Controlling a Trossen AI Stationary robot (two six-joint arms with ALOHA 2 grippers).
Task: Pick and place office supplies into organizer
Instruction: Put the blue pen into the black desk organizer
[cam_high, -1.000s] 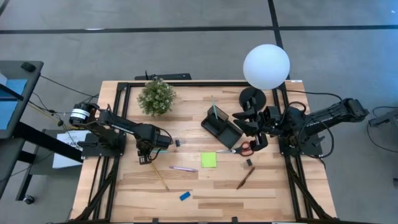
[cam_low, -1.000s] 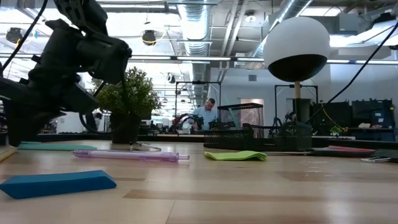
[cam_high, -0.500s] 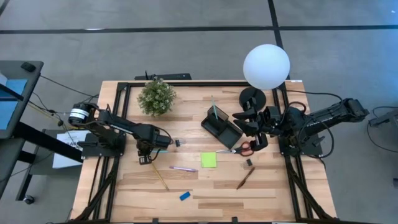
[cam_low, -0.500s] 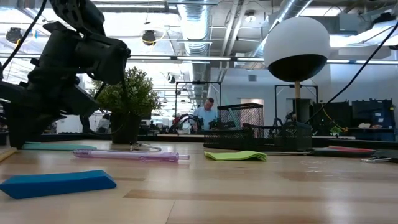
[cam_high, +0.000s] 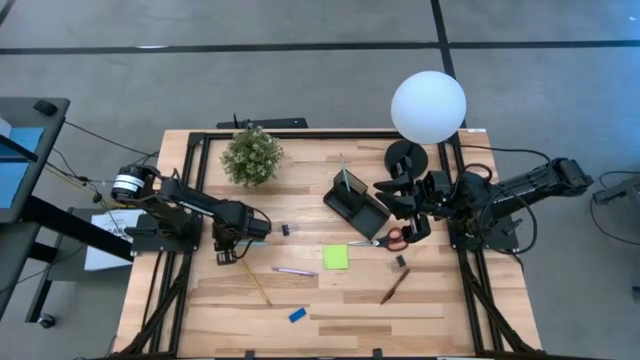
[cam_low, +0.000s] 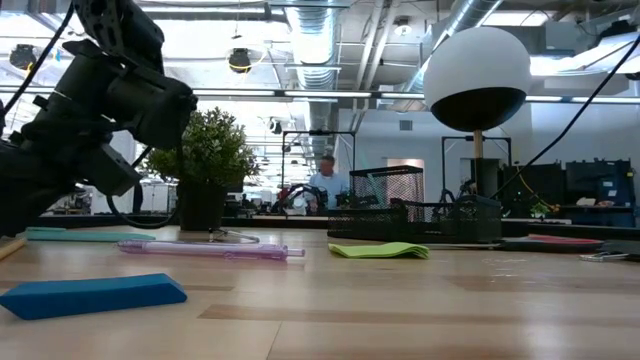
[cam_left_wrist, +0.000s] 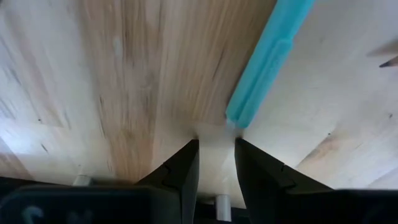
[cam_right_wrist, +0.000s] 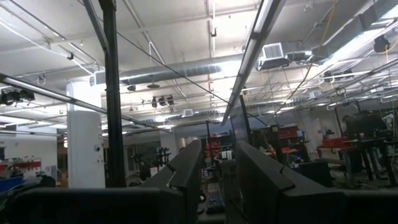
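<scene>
My left gripper (cam_high: 226, 256) points down at the table near its left side, fingers part open. A teal pen (cam_left_wrist: 273, 56) lies flat just beyond the fingertips, its end close to one finger, and no touch shows. On the wood lie a yellow pencil (cam_high: 256, 283), pink pen (cam_high: 295, 271), lime sticky pad (cam_high: 335, 257), blue eraser (cam_high: 297, 315), brown pen (cam_high: 393, 286), red-handled scissors (cam_high: 392, 238) and black clips (cam_high: 284, 230). The black organizer (cam_high: 358, 205) stands mid-table. My right gripper (cam_high: 384, 186) waits part open above the lamp base.
A potted plant (cam_high: 251, 155) stands at the far left and a white globe lamp (cam_high: 428, 107) at the far right. Black frame rails run along the table's sides. In the low view the eraser (cam_low: 92, 296) lies nearest, with the pink pen (cam_low: 210, 250) behind it.
My left gripper has shifted a little toward the table's left edge, staying low over the teal pen. The things on the table have stayed where they were.
</scene>
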